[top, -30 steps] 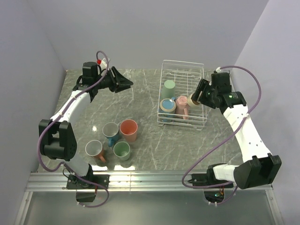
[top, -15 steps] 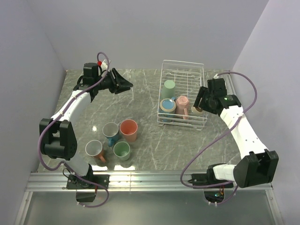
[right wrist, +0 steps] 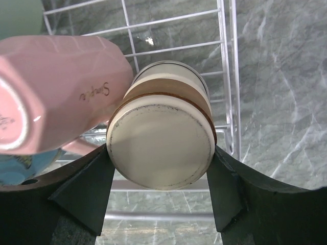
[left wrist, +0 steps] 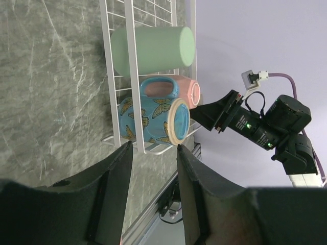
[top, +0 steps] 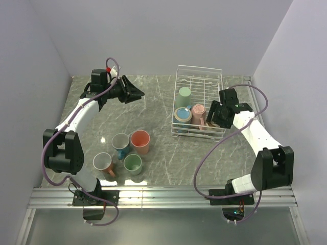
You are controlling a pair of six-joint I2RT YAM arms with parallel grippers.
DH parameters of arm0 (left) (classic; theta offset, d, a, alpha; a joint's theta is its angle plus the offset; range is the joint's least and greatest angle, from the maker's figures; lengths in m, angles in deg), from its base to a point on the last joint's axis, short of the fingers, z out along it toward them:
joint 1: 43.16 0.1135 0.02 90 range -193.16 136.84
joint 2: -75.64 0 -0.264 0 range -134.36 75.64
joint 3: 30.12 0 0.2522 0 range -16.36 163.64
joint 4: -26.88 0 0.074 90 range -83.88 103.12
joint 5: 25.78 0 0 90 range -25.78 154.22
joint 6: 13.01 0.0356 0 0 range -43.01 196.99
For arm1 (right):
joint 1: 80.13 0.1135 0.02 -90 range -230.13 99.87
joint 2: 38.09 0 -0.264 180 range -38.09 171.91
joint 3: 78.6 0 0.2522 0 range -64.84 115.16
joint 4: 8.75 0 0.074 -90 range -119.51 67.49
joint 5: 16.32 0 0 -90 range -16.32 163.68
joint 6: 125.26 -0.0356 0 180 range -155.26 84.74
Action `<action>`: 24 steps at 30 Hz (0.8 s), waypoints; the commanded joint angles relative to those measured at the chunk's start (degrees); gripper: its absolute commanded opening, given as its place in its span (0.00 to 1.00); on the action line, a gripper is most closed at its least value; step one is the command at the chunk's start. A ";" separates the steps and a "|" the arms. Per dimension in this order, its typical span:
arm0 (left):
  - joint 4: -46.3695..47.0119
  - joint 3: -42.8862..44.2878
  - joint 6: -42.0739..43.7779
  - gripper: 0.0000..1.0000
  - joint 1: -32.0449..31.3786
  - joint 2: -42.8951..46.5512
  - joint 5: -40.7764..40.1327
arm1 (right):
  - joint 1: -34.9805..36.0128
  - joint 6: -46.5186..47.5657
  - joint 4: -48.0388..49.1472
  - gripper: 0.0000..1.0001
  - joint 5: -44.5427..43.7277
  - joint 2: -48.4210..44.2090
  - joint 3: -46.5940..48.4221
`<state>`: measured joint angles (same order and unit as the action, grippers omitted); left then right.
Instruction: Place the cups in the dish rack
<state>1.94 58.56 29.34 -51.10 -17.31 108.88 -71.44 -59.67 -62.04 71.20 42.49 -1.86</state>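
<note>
The white wire dish rack [top: 200, 68] stands at the back right. A green cup [top: 184, 93], a blue butterfly cup [top: 182, 116] and a pink cup [top: 199, 114] lie in it. My right gripper [top: 211, 116] is shut on a cream cup with a brown band [right wrist: 161, 143]. It holds that cup base-first, low over the rack's right side, beside the pink cup [right wrist: 61, 87]. Well left of the rack, my left gripper [top: 136, 93] hangs open and empty over the back of the table. A grey cup [top: 120, 141], a salmon cup [top: 140, 141], an orange cup [top: 102, 163] and a green cup [top: 133, 163] stand on the table at the front left.
The rack's right wall [right wrist: 225, 76] runs close past the held cup. Grey walls close in the marble table [top: 163, 153] on the left, back and right. A metal rail [top: 163, 196] lines the near edge.
My right arm has moved down, lowering the cream cup beside the pink cup. The left arm has barely moved.
</note>
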 commanded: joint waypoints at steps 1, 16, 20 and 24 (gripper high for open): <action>0.46 1.29 1.43 0.45 0.30 1.98 -0.63 | -0.25 0.50 1.30 0.01 0.11 1.95 2.76; -16.85 6.73 11.09 0.43 1.09 0.05 -16.18 | -0.25 1.64 -6.08 0.95 -6.40 1.96 10.23; -19.75 7.26 13.46 0.43 -0.31 0.31 -19.78 | -0.25 1.73 -7.67 0.97 -6.31 1.08 11.90; -23.87 8.66 17.32 0.43 -3.91 0.31 -24.35 | -0.25 1.73 -9.69 0.98 -6.66 -0.07 14.62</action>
<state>-17.67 64.02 41.71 -52.06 -17.35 89.26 -71.44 -58.33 -69.62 66.31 45.59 8.63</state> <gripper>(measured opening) 0.430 0.976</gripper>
